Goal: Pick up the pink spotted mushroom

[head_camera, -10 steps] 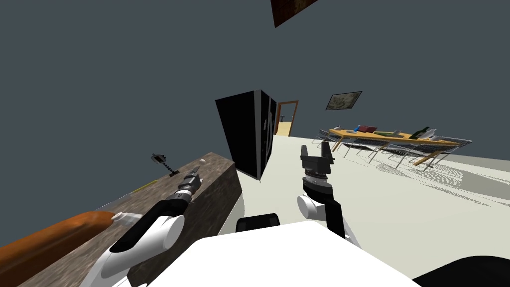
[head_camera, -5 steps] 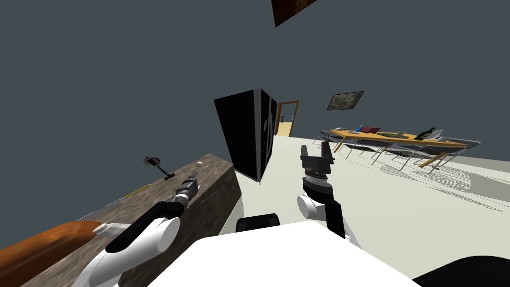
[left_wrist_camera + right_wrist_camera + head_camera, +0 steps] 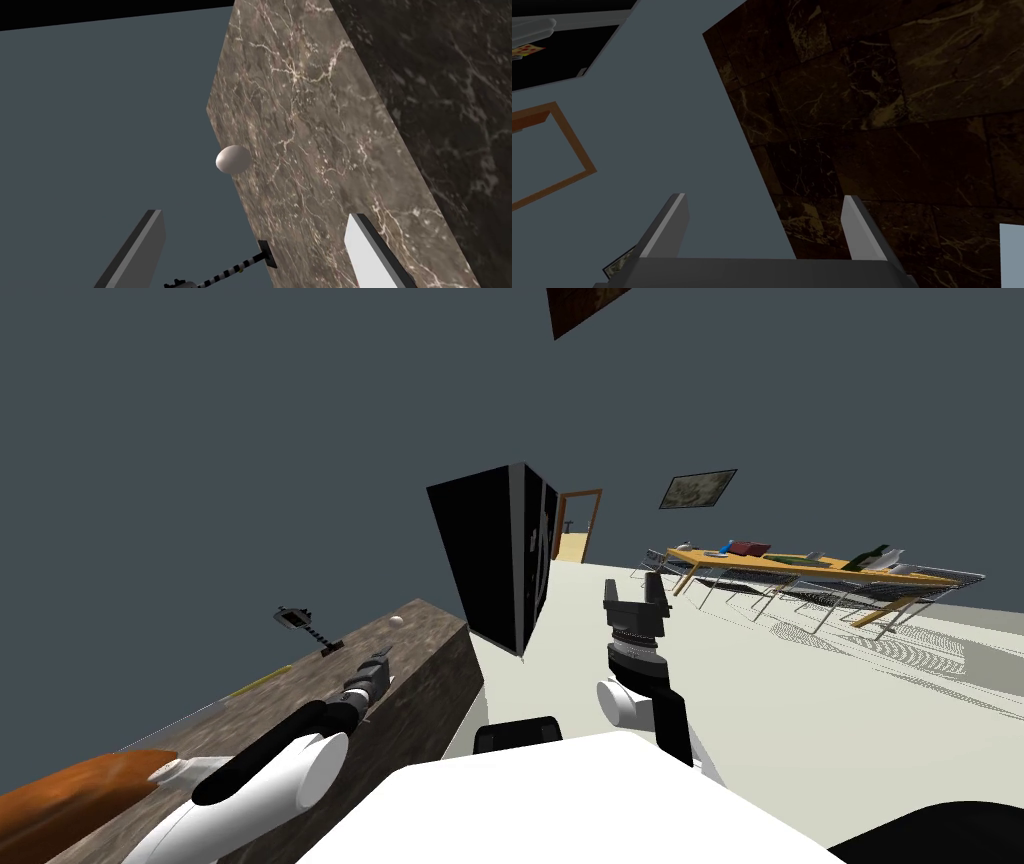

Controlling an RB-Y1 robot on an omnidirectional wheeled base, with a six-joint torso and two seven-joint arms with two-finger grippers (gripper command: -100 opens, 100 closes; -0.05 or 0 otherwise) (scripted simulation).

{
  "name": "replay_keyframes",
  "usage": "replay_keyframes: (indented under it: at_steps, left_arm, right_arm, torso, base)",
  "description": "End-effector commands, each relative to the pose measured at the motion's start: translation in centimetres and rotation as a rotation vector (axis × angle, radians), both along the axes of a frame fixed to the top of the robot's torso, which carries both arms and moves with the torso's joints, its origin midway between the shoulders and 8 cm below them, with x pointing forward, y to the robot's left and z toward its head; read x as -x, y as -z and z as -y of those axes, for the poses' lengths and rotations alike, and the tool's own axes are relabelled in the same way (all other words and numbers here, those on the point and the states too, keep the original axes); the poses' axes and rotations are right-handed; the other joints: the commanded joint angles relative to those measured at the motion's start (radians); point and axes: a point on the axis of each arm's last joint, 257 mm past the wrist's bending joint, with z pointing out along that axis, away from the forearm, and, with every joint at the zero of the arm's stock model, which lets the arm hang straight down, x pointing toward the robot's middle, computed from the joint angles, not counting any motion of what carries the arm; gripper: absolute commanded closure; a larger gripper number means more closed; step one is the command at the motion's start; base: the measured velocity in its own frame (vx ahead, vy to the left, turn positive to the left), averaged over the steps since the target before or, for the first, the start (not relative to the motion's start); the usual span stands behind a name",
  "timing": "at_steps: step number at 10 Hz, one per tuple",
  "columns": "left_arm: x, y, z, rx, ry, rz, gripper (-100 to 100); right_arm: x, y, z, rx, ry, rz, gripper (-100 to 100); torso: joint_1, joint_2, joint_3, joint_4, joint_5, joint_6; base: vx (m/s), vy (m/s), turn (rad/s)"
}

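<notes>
L gripper (image 3: 255,215) hangs open over the brown marble counter (image 3: 310,150), the mushroom (image 3: 233,159) (drawn pale, egg-like) ahead at its wall-side edge: go fwd, centre it btwn the fingers (image 3: 370,250), close gently so it can't roll — R gripper (image 3: 764,197) open too, idle.

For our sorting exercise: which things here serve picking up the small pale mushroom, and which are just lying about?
Job: small pale rounded mushroom; open left hand; brown veined marble counter it sits on.
Lying about: black-and-white striped rod; long orange-brown object; black cabinet; open right hand, off to the side.
</notes>
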Motion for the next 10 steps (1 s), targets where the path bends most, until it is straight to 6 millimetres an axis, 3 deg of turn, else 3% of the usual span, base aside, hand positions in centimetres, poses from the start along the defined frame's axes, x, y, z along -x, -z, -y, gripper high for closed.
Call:
replay_keyframes:
  at_steps: [1, 8, 10]
  left_arm:
    - [0.3, 0.5, 0.0, 0.008, -0.004, -0.029, -100]
    - [5.8, 5.3, -2.8, 0.060, -0.075, -0.263, -100]
    - [6.4, 5.9, -2.7, 0.072, -0.078, -0.295, -100]
  right_arm:
    - [0.0, 0.0, 0.0, 0.000, 0.000, 0.000, 0]
    - [0.0, 0.0, 0.0, 0.000, 0.000, 0.000, 0]
    - [0.0, 0.0, 0.0, 0.000, 0.000, 0.000, 0]
  torso:
    - [0.000, 0.000, 0.000, 0.000, 0.000, 0.000]
    - [0.001, -0.001, 0.000, 0.000, 0.000, 0.000]
    - [0.001, 0.000, 0.000, 0.000, 0.000, 0.000]
  base:
    - [0.032, -0.015, 0.000]
    - [0.091, -0.013, 0.015]
    - [0.059, 0.000, 0.007]
